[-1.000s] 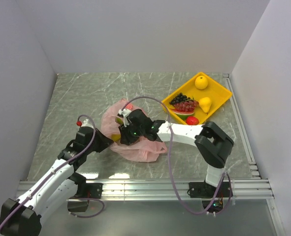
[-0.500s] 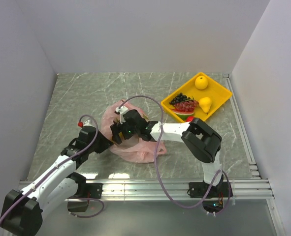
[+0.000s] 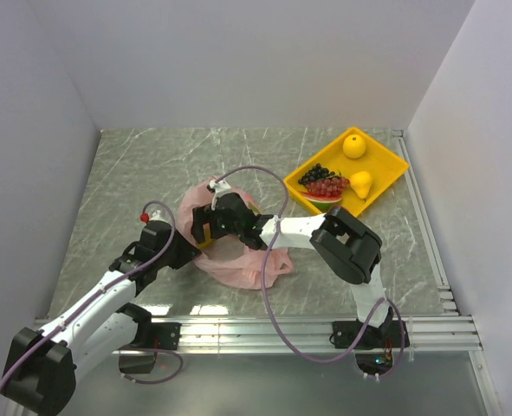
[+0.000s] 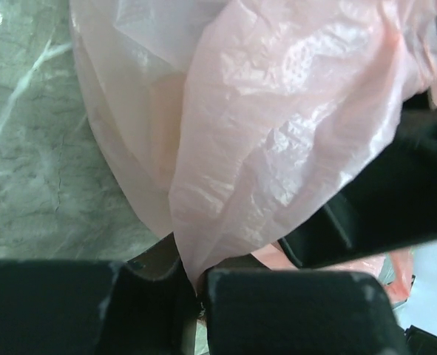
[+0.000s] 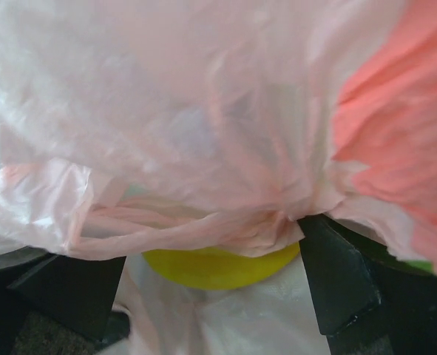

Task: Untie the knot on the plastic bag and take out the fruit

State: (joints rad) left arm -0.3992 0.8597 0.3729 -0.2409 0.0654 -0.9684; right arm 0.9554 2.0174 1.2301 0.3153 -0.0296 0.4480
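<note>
A fold of the plastic bag (image 4: 277, 148) is pinched between the pressed-together jaws of the left gripper (image 4: 196, 292), and the film is spread out beyond them. The jaws of the right gripper (image 5: 203, 288) are held wide apart. A yellow fruit (image 5: 218, 268) is seen between them, under a bunched strand of the bag.
</note>
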